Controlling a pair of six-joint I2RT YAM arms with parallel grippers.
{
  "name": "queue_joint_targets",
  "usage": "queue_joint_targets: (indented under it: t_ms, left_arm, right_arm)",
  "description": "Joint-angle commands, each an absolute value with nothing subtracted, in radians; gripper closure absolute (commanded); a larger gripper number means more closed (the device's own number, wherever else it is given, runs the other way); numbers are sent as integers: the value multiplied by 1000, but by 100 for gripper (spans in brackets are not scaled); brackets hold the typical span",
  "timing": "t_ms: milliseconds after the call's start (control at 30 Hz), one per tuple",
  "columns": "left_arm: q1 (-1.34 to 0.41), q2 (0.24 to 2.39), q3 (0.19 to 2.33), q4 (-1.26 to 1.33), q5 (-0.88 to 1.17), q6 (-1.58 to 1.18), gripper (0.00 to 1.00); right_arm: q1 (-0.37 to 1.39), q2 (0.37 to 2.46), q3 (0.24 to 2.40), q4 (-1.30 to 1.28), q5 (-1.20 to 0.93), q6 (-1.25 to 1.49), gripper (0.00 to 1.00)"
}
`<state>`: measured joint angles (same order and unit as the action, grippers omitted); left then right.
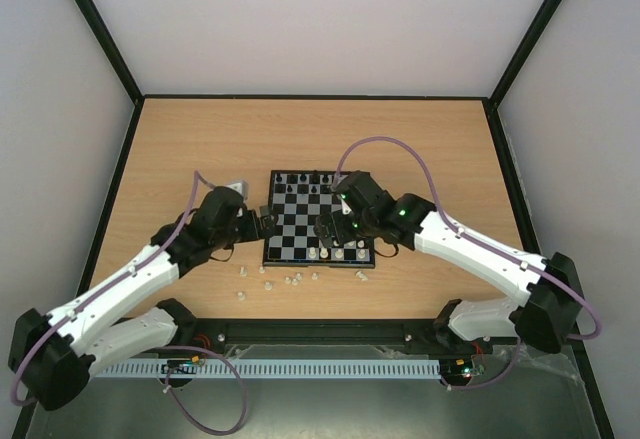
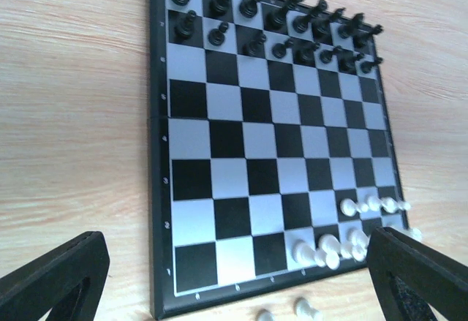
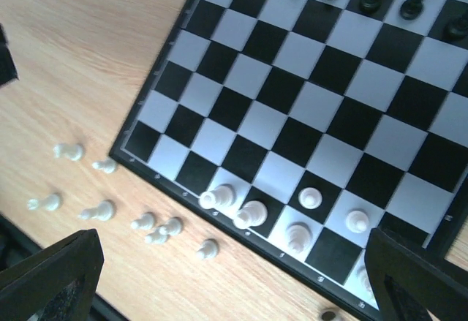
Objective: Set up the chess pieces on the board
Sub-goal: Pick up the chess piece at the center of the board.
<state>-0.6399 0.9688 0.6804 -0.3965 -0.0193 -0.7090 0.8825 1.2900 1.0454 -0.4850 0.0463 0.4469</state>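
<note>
Plain pale walls [image 1: 320, 19] with a thin black frame [image 1: 112, 49] boxed in the tabletop [image 1: 200, 139], which was light brown wood grain with a matte finish. The left arm [image 1: 120, 289] and right arm [image 1: 480, 254], white shells with purple cables, reached in from the near edge.

The board [image 1: 298, 234] lay flat mid-tabletop. It was square, with glossy black and pale grey checks and a thin black border.

The left end effector [image 1: 262, 224] hovered at the board's left edge, black fingers [image 2: 51, 281] spread wide, holding nothing. The right end effector [image 1: 335, 221] hung over the board's near right part, fingers [image 3: 417, 277] also wide apart, empty.

Black pieces [image 2: 278, 21], shiny plastic, stood upright along the two far rows. A few white pieces [image 3: 252, 215] stood on the near right squares. Loose white pieces [image 3: 102, 210] lay scattered on the tabletop just off the board's near edge, nearly all standing upright.
</note>
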Motion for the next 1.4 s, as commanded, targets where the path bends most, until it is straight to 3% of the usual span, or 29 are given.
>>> queue_joint_targets:
  t_ms: [0,167,467,767,1133,1367]
  left_arm:
    - [-684,849,623,-421,-43,-771,1]
    - [-695,798,625,-438,-81,-787,0]
    - [-697,886,644,-381,-82,-791,0]
    - [-696,1026,726,-464,-111,-771,0]
    - [-693,953,715,-622,-87,-842,1]
    - [-680,1038,694,-663,-113,-856,1]
  right_arm:
    - [880,1189,965,-430,-64,472,1]
    - [886,1090,743,-237,-157,510,1]
    - [887,1058,619,-56,-84,556,1]
    - [887,1041,656,-126,42,526,2]
    - [888,1056,654,-180,76,544,1]
    - [887,984,654,-215,102,527,1]
